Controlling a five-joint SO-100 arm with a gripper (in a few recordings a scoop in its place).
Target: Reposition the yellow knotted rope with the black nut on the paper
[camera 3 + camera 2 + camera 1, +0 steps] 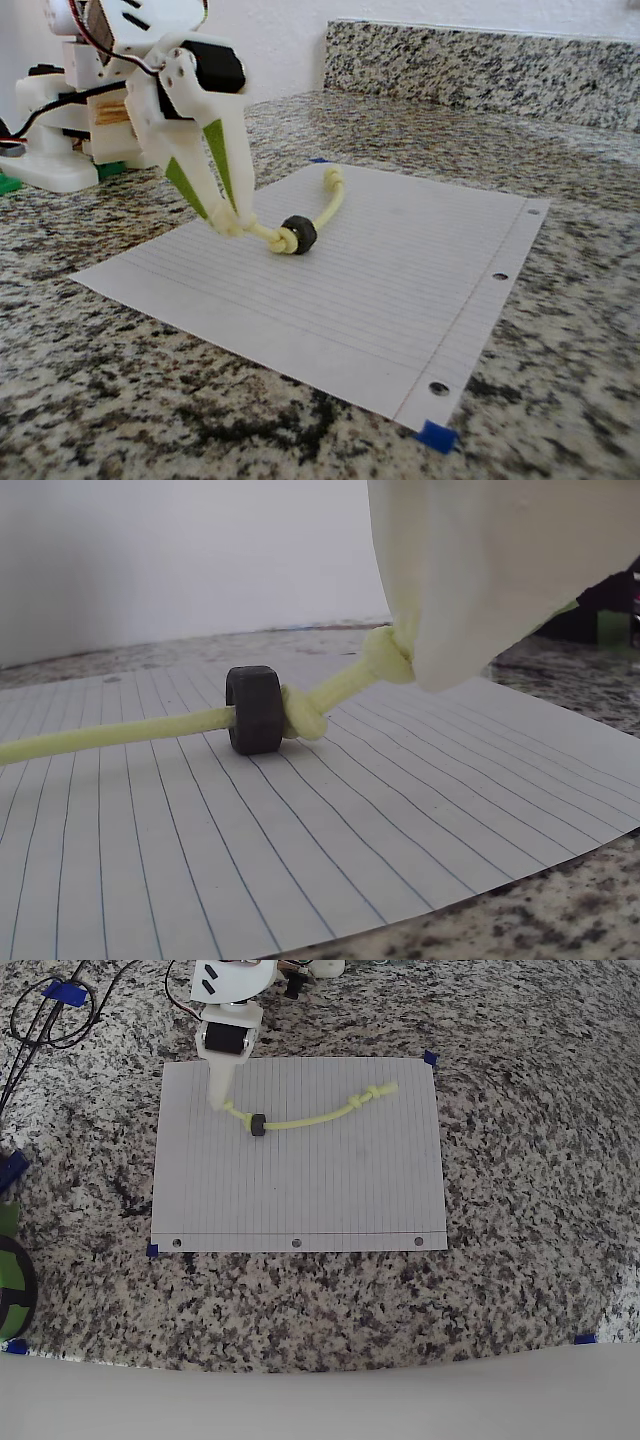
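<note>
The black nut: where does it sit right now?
In the overhead view the nut rests on the paper, upper left part, threaded on the yellow rope against a knot, just right of the claw pinching the rope's left end.

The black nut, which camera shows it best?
The wrist view: the black nut is big and sharp there, threaded on the yellow knotted rope with a knot pressed against it. The overhead view shows it small, near the hand. The fixed view shows it small too, resting on the paper.
</note>
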